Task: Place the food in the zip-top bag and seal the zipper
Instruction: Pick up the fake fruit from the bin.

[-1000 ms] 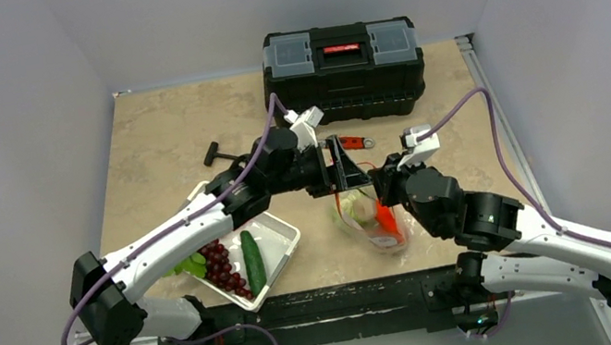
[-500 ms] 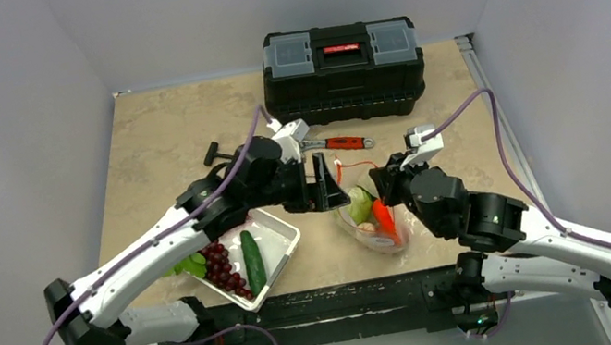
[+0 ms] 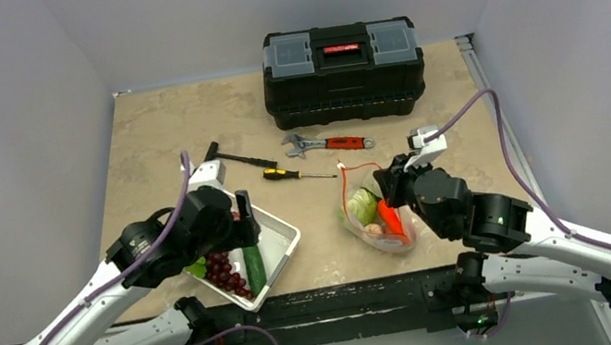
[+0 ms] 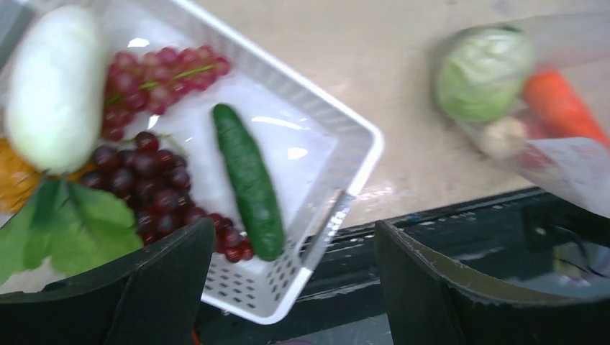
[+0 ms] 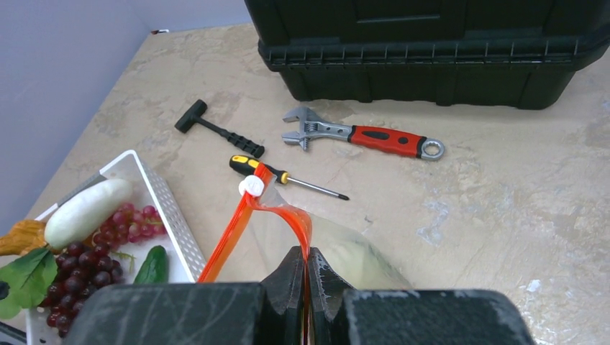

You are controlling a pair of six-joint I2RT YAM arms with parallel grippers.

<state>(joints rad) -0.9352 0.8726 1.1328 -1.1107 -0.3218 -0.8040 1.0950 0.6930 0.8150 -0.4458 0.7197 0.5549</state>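
Setting: robot lab test cell, not a domestic space.

Evidence:
- Plain grey walls (image 3: 6, 138) box in the table on the left, far and right sides.
- Tan stone-pattern tabletop (image 3: 156, 141), with a metal rail (image 3: 472, 60) along its right edge.
- Left arm (image 3: 90, 307) and right arm (image 3: 566, 241), white and black, are bolted to a black base bar (image 3: 351, 299) at the near edge. A purple cable (image 3: 483, 92) loops off each.
- Staged props: black toolbox (image 3: 343, 70) far centre; hammer (image 3: 238, 157), screwdriver (image 3: 297, 174) and wrench (image 3: 330, 142) mid-table; white basket (image 3: 288, 232) of toy food (image 3: 224, 266) near left; zip-top bag (image 3: 373, 222) near, right of centre.
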